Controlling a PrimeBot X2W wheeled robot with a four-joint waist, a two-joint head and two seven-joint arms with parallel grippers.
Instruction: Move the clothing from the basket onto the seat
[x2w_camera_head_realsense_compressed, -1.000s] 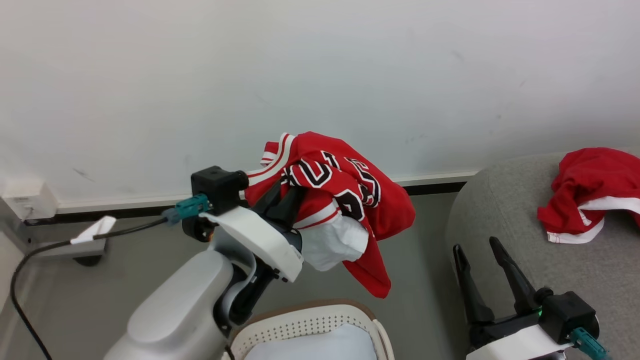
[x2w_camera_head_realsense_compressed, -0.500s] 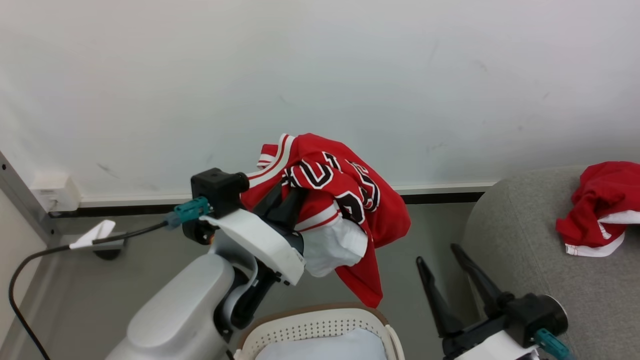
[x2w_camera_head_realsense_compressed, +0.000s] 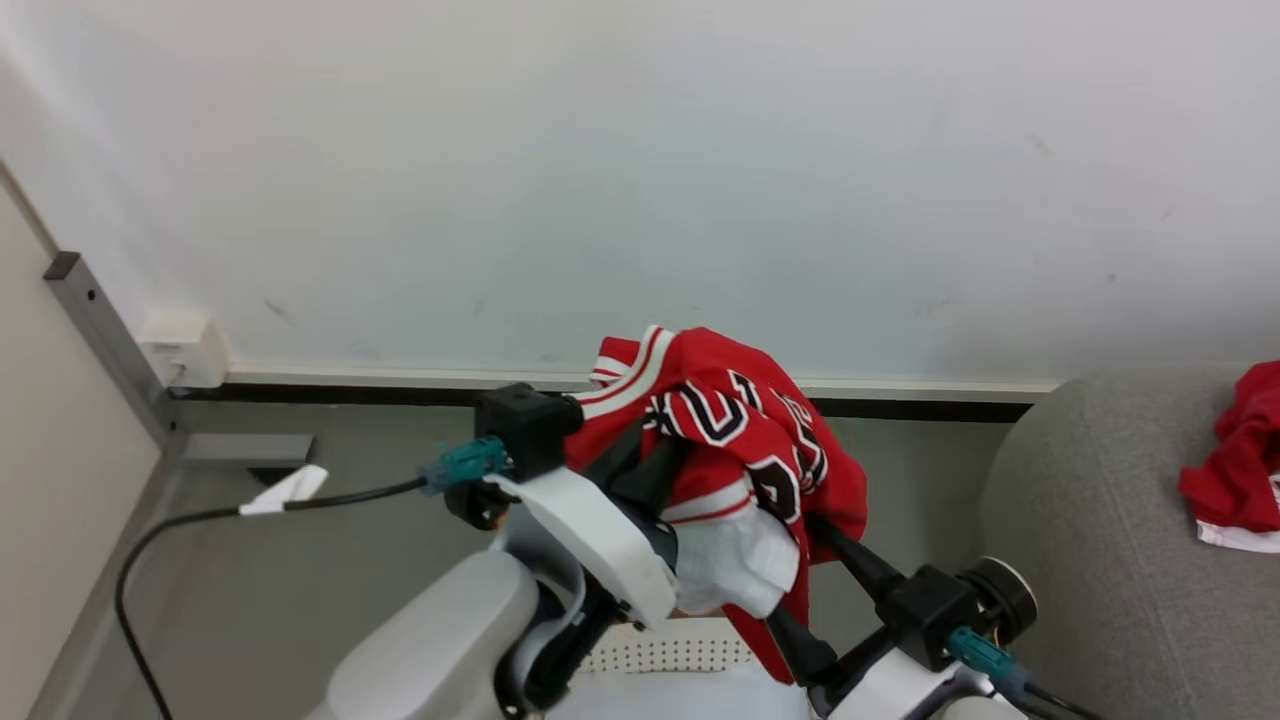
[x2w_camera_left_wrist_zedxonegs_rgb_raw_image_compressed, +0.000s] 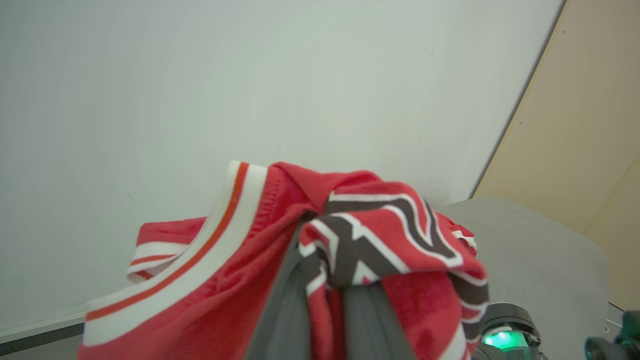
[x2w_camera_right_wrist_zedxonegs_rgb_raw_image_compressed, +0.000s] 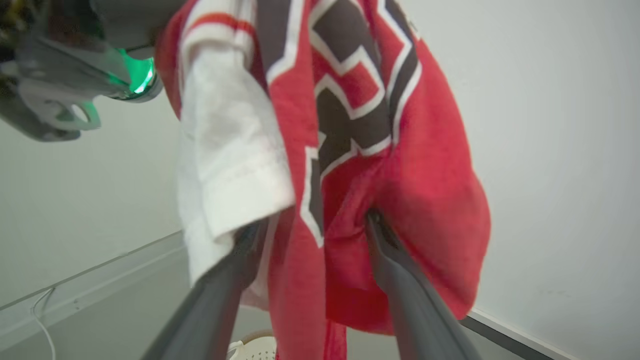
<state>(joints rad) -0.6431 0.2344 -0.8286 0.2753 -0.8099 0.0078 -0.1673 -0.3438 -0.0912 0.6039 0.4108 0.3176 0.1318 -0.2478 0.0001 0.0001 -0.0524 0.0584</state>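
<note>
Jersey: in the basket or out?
Out: it hangs bunched from the left gripper, above the basket; the right gripper, open, straddles its lower part.

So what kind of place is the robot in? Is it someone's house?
Looks like a plain indoor room, maybe a test room made up like a home corner: bare white wall, a soft grey seat with red clothes on it, and a laundry basket.

Red garments two: jersey (x2w_camera_head_realsense_compressed: 740, 440), second piece (x2w_camera_head_realsense_compressed: 1235, 480); basket (x2w_camera_head_realsense_compressed: 680, 655) one; seat (x2w_camera_head_realsense_compressed: 1100, 580) one; grippers two: left gripper (x2w_camera_head_realsense_compressed: 645, 465), right gripper (x2w_camera_right_wrist_zedxonegs_rgb_raw_image_compressed: 315, 225)
</note>
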